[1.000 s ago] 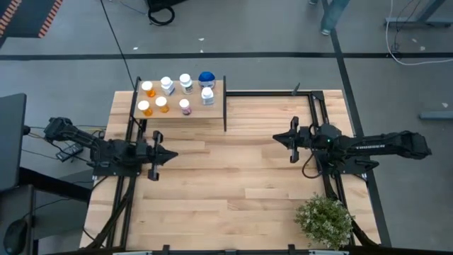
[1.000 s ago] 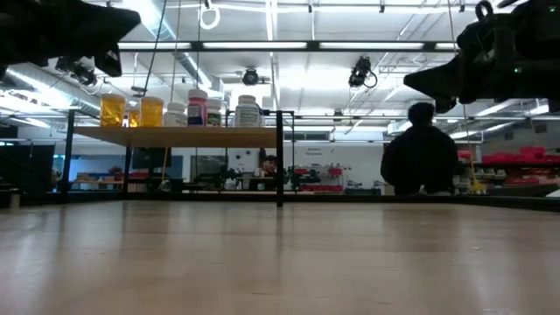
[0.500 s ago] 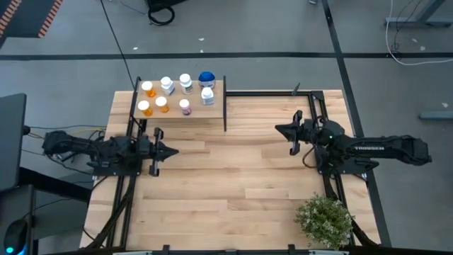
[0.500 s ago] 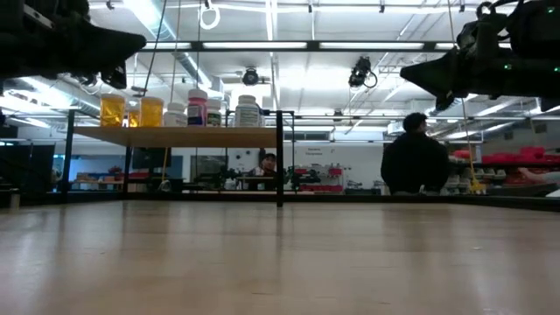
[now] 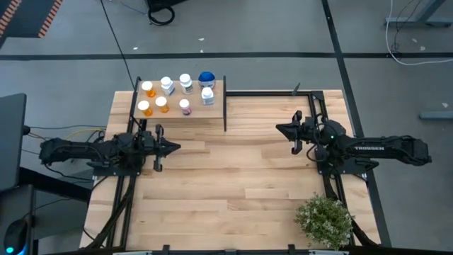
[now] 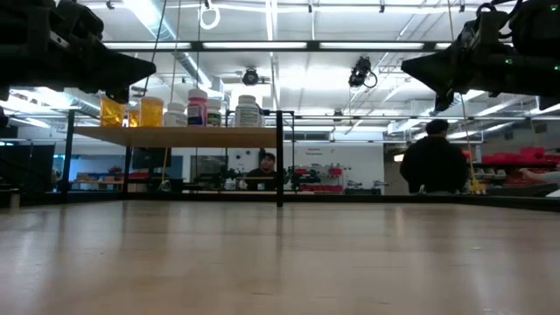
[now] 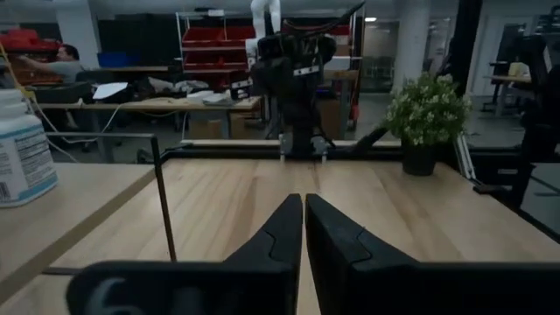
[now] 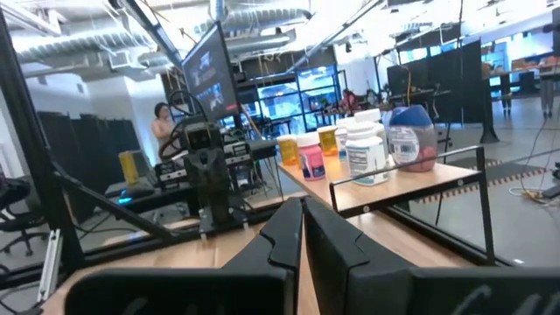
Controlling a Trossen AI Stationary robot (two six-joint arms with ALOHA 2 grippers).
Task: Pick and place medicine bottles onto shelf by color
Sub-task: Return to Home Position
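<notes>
The shelf (image 5: pixel 212 112), a small light-wood board on a black frame, stands at the table's far left. Several medicine bottles stand upright on it: orange ones (image 5: pixel 147 88), white ones (image 5: pixel 185 83), a pinkish one (image 5: pixel 185 106) and a blue-topped one (image 5: pixel 206 78). In the low view they show in a row (image 6: pixel 197 107). My left gripper (image 5: pixel 175 147) hovers shut and empty near the shelf's front, pointing toward the table's right. Its fingertips (image 7: pixel 303 199) nearly meet. My right gripper (image 5: pixel 277 129) hovers shut and empty right of centre, pointing toward the shelf (image 8: pixel 411 179).
A green potted plant (image 5: pixel 324 218) stands at the near right corner. Black frame rails (image 5: pixel 311 106) run along the table's sides and far right edge. Bare planks (image 5: pixel 233 177) lie between the arms. A person (image 6: pixel 436 162) is in the room beyond.
My left arm has swung toward the table's far edge and now lies level across the table, its gripper pointing straight right. My right gripper has turned a little toward the far edge and the shelf. The bottles have kept still.
</notes>
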